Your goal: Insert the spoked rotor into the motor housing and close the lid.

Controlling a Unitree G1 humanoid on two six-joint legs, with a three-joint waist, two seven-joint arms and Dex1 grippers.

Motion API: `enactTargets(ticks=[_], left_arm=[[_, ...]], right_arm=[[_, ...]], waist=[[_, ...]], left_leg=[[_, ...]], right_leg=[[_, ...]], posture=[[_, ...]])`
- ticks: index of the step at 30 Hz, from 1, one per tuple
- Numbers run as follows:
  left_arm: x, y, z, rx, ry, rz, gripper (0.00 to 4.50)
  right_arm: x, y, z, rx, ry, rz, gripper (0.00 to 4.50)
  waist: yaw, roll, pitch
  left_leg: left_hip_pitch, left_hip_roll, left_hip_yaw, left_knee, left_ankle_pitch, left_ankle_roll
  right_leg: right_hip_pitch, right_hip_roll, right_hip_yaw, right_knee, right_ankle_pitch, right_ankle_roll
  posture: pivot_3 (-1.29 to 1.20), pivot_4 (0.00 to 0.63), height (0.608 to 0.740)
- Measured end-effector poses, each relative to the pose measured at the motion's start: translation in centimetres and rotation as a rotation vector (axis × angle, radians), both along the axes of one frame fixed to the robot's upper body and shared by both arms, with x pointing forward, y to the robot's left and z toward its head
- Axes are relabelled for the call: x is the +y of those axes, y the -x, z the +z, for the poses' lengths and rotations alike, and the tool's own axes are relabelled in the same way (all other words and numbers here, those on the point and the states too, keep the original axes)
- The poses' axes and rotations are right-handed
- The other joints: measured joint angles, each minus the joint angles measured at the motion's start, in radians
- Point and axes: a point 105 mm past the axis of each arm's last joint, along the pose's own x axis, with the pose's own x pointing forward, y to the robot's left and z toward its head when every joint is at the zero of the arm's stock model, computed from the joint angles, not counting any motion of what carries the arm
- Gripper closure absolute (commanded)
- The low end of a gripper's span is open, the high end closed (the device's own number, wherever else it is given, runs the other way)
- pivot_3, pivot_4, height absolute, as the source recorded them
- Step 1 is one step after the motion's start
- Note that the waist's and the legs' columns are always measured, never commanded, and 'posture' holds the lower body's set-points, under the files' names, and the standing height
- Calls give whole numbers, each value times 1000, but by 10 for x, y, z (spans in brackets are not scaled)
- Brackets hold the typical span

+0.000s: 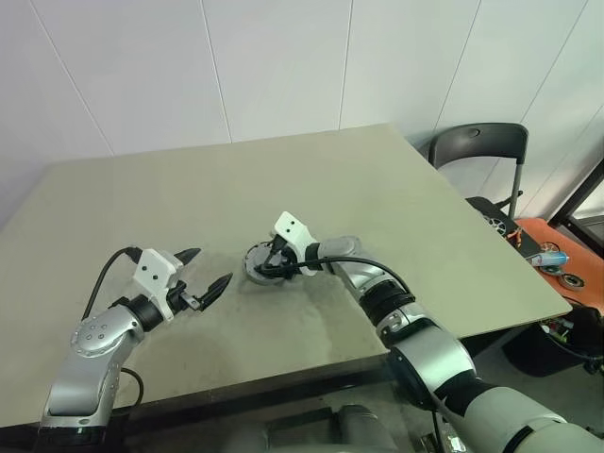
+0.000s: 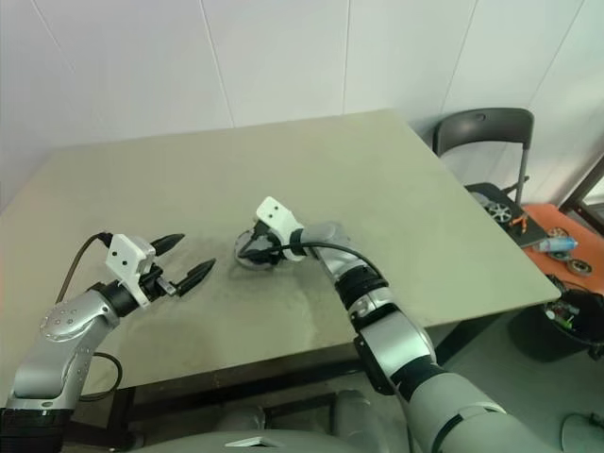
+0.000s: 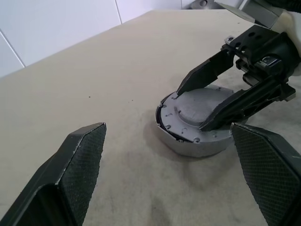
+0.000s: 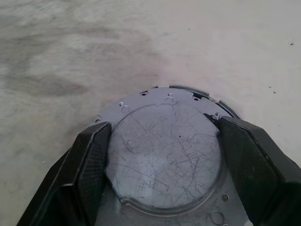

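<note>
- No legible text, label, brand, number or sign appears on any surface in these views.
- The flat round silver lid (image 4: 167, 155) carries only scratches and small screw holes; no marking can be read on it.
- The white camera blocks on the two wrists bear no readable lettering.
</note>
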Motion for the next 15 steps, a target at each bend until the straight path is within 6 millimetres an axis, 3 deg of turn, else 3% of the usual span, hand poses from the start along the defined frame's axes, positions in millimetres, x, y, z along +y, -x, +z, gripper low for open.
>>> enactTargets(ticks=[7, 15], left_arm=[[0, 0, 0, 0, -1, -1, 0], [-1, 0, 1, 1, -1, 0, 0]], right_arm=[[-7, 8, 1, 24, -2, 59, 1214], [-2, 2, -5, -27, 16, 17, 1214]], waist=[[-2, 0, 0], [-4, 2, 0]], left_leg=[[0, 0, 0, -1, 0, 0], [0, 1, -2, -2, -2, -3]], right_leg=[[0, 0, 0, -2, 0, 0], [5, 2, -1, -5, 0, 0]], posture=[[0, 0, 740], [0, 0, 740]])
